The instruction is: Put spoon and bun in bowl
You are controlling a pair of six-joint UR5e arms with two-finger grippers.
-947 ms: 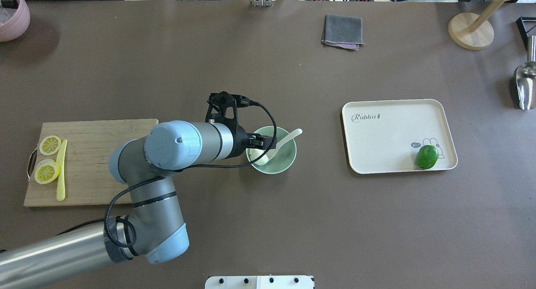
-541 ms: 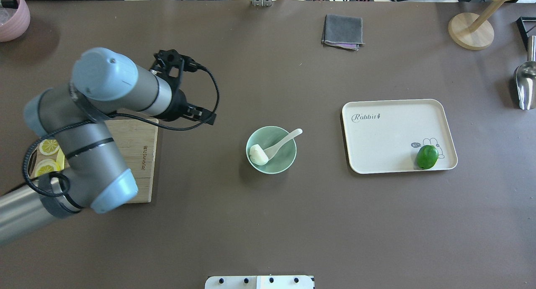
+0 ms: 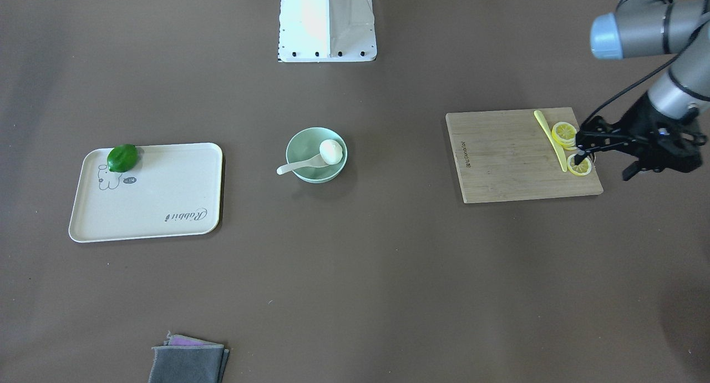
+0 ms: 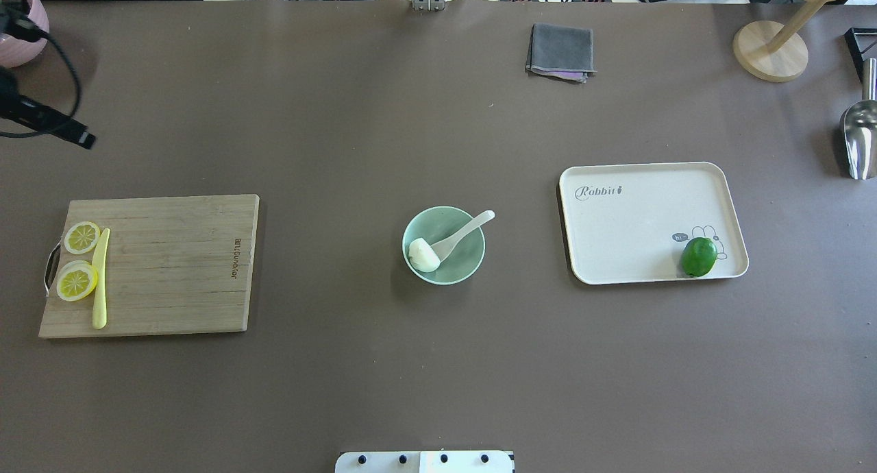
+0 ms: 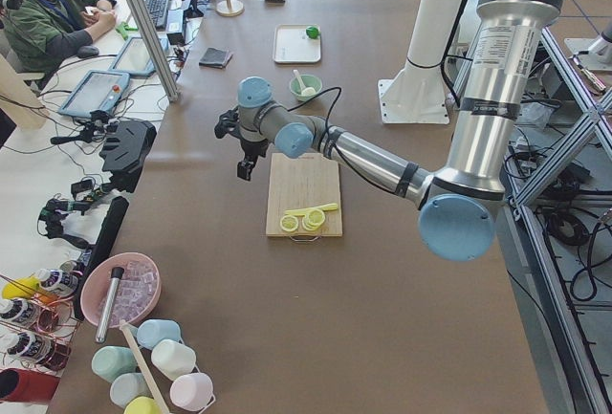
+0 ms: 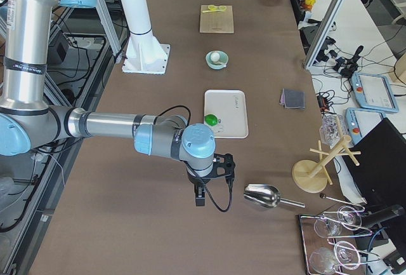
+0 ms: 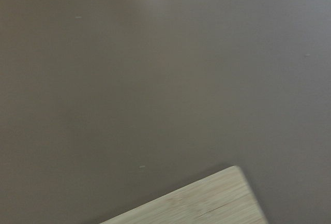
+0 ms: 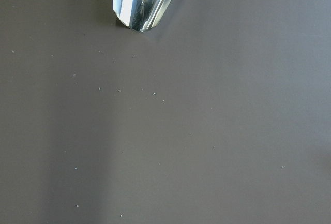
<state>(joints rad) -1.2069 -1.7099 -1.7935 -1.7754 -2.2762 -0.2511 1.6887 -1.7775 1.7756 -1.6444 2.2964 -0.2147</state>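
The pale green bowl (image 4: 473, 262) stands mid-table and also shows in the front view (image 3: 302, 140). The white bun (image 4: 423, 254) lies inside it at its left side. The white spoon (image 4: 462, 234) rests with its scoop in the bowl and its handle over the rim. My left gripper (image 3: 578, 147) is open and empty, far to the left of the bowl, over the bare table just behind the cutting board. Only one of its fingers (image 4: 68, 131) shows in the overhead view. My right gripper (image 6: 200, 192) shows only in the right side view, empty, and I cannot tell whether it is open.
A wooden cutting board (image 4: 164, 267) holds lemon slices (image 4: 77, 281) and a yellow knife (image 4: 101, 277). A cream tray (image 4: 637, 219) holds a lime (image 4: 699, 256). A grey cloth (image 4: 560, 51), a metal scoop (image 4: 860, 134), a wooden stand (image 4: 771, 48) and a pink bowl (image 4: 20, 27) lie near the edges.
My left arm has pulled away from the bowl to the far left and has nearly left the overhead view. The bun and spoon stay in the bowl.
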